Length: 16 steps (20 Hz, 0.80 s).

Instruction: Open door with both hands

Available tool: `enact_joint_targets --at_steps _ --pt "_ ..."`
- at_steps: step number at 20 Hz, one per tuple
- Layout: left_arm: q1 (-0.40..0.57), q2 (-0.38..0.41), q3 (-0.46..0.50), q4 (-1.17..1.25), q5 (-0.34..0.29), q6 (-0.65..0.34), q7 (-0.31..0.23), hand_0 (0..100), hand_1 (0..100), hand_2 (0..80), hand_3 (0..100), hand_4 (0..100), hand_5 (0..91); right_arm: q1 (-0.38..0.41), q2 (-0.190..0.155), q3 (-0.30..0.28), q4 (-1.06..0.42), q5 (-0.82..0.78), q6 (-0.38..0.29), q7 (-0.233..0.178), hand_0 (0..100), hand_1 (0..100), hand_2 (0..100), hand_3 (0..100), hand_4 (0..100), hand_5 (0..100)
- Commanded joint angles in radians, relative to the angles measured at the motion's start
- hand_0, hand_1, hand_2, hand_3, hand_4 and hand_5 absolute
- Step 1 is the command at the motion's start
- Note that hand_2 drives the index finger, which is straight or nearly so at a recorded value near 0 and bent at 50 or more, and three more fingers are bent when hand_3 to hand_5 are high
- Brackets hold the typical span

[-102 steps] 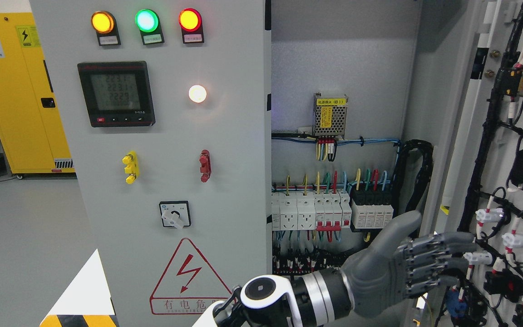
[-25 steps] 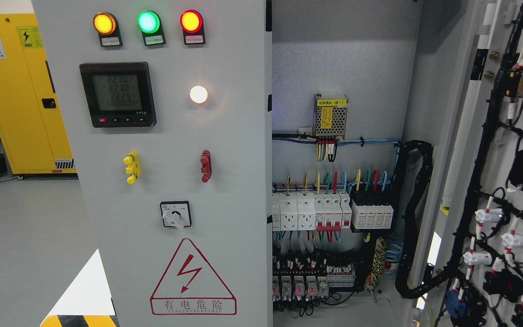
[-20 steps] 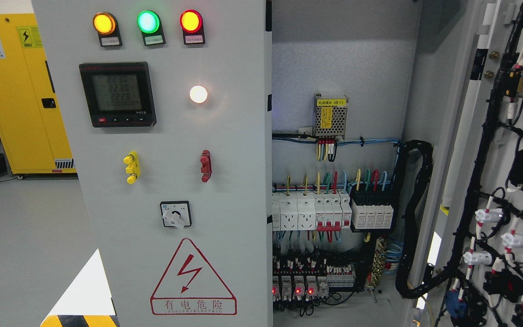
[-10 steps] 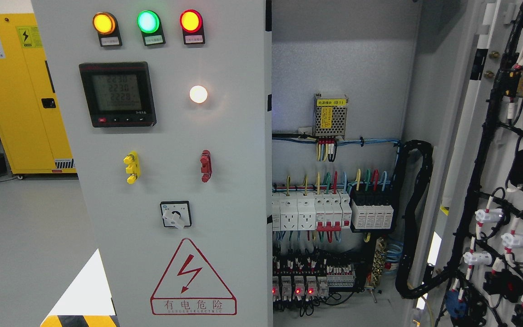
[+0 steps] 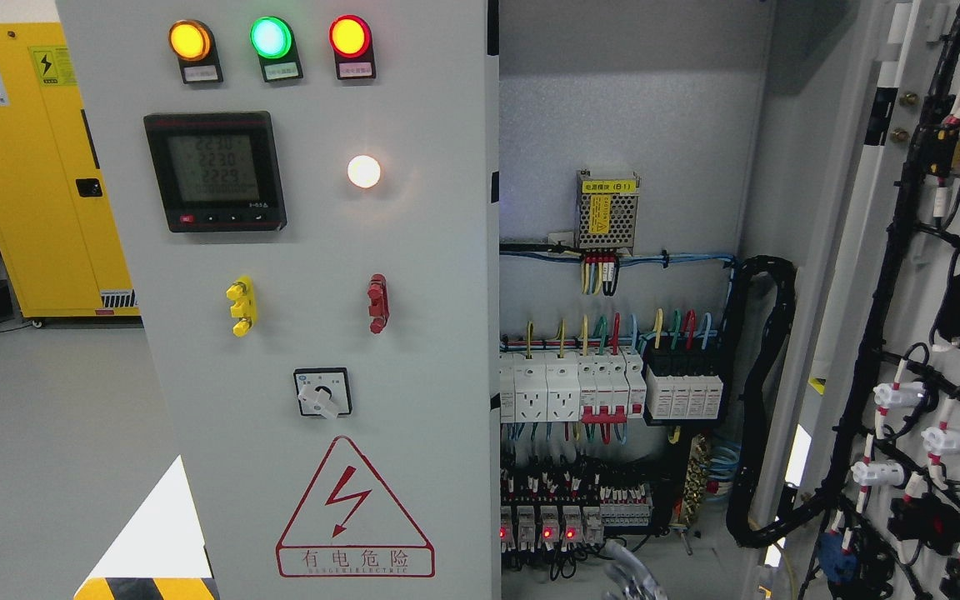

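Observation:
The grey cabinet's left door [image 5: 413, 250] stands closed; it carries three lit lamps, a meter [image 5: 215, 171] and a rotary switch [image 5: 322, 393]. The right door [image 5: 917, 250] is swung wide open at the picture's right, its inner face covered with black wiring and white connectors. Between them the cabinet interior [image 5: 613, 125] is exposed. A blurred grey part of a hand [image 5: 632, 581] shows at the bottom edge below the terminal rows; its arm is out of view, so I cannot say which side it belongs to.
Inside are a row of white breakers [image 5: 567, 387], a metal power supply [image 5: 607, 210] and a thick black cable loop [image 5: 767, 375] leading to the open door. A yellow cabinet [image 5: 30, 167] stands on the floor at far left.
Five seconds ago a grey hand rested against the open right door's inner edge; it then left the view. Now a blurred part of a hand has come up at the bottom edge.

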State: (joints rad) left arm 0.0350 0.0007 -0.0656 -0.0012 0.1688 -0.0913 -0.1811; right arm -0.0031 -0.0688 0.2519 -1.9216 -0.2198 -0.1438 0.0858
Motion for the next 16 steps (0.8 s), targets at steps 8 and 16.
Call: enact_joint_targets --at_steps 8,16 --pt "0.002 0.024 0.0 0.027 0.0 0.001 0.0 0 0 0.0 0 0 0.0 -0.446 0.095 -0.011 0.239 -0.007 0.202 -0.001 20 12 0 0 0 0" --pt "0.0 0.009 0.0 0.029 0.0 0.001 0.0 0 0 0.0 0 0 0.0 -0.592 0.103 -0.049 0.4 -0.013 0.204 0.002 20 12 0 0 0 0"
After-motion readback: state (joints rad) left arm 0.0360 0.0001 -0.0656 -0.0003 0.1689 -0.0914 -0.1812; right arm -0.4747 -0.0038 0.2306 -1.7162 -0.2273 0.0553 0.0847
